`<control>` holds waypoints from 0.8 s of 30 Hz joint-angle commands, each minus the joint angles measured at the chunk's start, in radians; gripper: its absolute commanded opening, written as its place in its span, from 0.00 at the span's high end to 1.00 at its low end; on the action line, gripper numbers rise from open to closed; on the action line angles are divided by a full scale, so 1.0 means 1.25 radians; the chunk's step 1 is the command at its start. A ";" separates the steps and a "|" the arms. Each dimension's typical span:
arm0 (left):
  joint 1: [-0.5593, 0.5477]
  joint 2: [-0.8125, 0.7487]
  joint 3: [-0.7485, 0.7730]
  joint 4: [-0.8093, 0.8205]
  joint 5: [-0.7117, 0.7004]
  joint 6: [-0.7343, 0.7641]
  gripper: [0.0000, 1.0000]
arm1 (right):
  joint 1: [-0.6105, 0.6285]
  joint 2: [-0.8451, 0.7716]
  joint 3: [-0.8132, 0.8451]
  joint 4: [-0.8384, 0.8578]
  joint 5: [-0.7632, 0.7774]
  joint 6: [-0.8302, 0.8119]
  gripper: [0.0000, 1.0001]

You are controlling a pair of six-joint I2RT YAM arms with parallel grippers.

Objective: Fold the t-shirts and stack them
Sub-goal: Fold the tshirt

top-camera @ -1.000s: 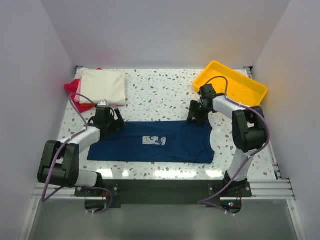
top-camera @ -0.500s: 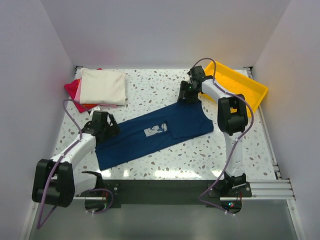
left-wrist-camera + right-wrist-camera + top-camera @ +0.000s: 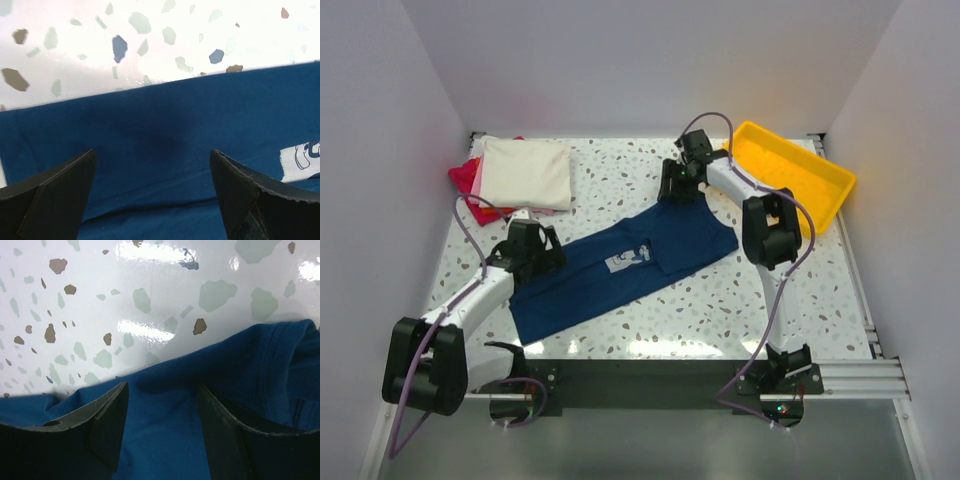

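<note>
The navy blue t-shirt (image 3: 582, 290) lies slanted on the speckled table, from near left up to far right, with its pale print (image 3: 628, 258) facing up. My left gripper (image 3: 546, 262) is open, its fingers wide apart just above the shirt's left end (image 3: 165, 125); the print (image 3: 301, 159) shows at the right of that view. My right gripper (image 3: 671, 196) is at the shirt's far right corner. Its fingers stand apart with the tips down on puckered blue cloth (image 3: 165, 440). A folded cream t-shirt (image 3: 525, 172) tops pink and red ones (image 3: 466, 180) at the far left.
A yellow plastic tray (image 3: 812, 170) sits at the far right corner, close behind the right arm. White walls close in the table on the left, back and right. Bare speckled tabletop (image 3: 620, 185) lies between the stack and the right gripper.
The right gripper has moved toward the far left, and the shirt's right end went with it, turning the shirt from level to slanted. The left gripper has shifted only slightly.
</note>
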 commanded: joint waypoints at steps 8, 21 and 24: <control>-0.011 0.058 0.008 0.066 0.045 -0.009 0.00 | 0.007 -0.211 -0.094 0.000 0.016 0.011 0.39; -0.014 0.039 -0.039 0.010 0.001 -0.046 0.00 | 0.016 -0.232 -0.278 0.050 0.016 0.048 0.39; -0.016 0.043 -0.042 -0.026 -0.009 -0.070 0.00 | 0.016 -0.190 -0.260 0.044 0.026 0.044 0.39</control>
